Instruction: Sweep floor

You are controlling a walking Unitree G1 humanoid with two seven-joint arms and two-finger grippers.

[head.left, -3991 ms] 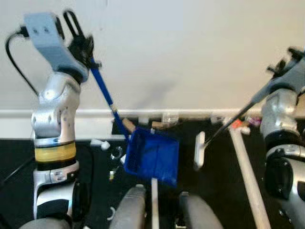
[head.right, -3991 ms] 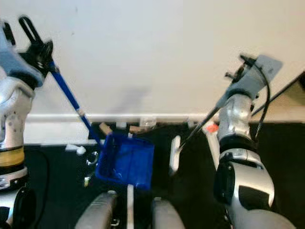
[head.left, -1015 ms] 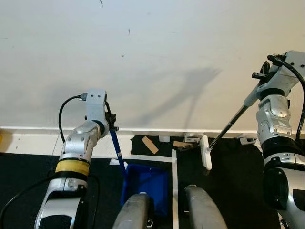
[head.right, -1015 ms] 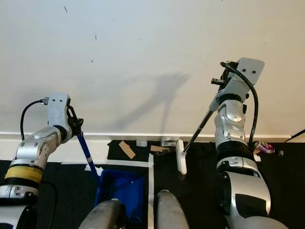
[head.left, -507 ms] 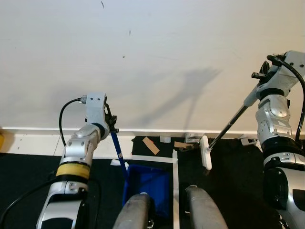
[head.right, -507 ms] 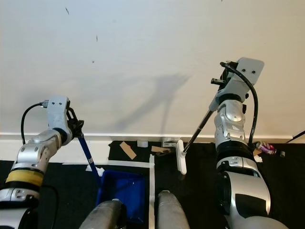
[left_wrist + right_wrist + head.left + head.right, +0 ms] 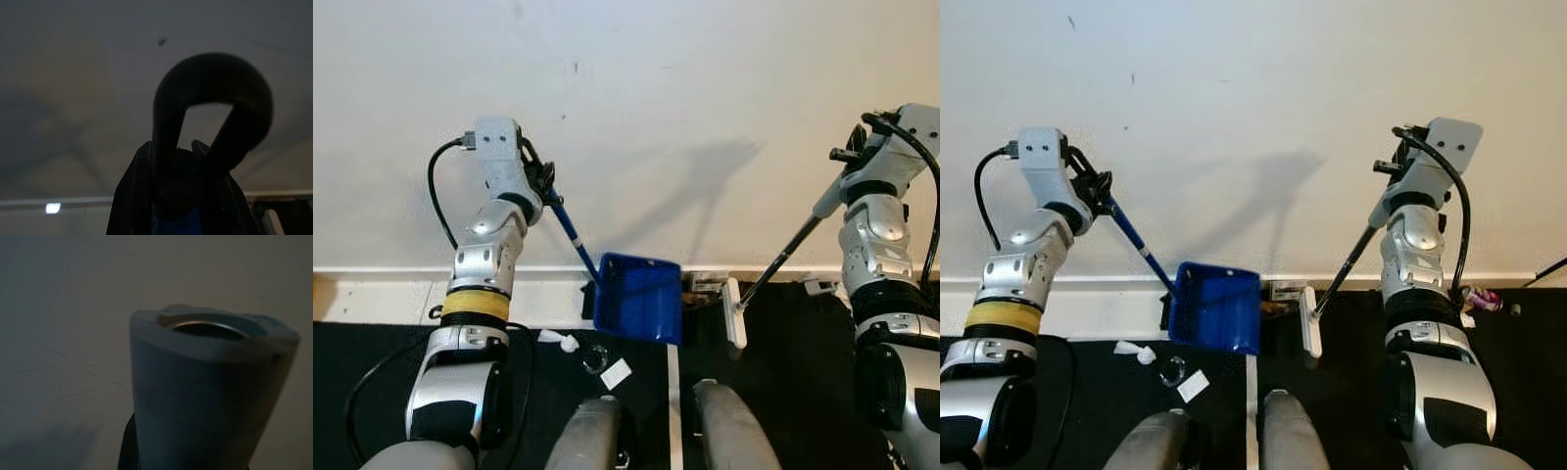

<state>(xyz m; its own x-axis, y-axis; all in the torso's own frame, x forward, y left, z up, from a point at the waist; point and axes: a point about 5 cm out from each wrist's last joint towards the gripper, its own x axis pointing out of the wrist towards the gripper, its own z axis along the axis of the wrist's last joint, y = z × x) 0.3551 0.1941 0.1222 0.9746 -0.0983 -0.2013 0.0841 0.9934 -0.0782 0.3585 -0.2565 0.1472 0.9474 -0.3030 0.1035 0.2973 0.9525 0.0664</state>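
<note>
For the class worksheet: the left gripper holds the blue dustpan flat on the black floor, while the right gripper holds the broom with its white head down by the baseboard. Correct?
Not quite. The left eye view shows the left gripper holding the blue dustpan lifted off the floor, tilted against the wall. The right gripper does hold the broom, head by the baseboard.

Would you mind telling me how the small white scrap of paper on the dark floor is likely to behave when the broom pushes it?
The white paper scrap looks thin and flat, so it probably slides easily but may slip under the broom head. It seems very light and could flutter away. The clear ring beside it might roll.
</note>
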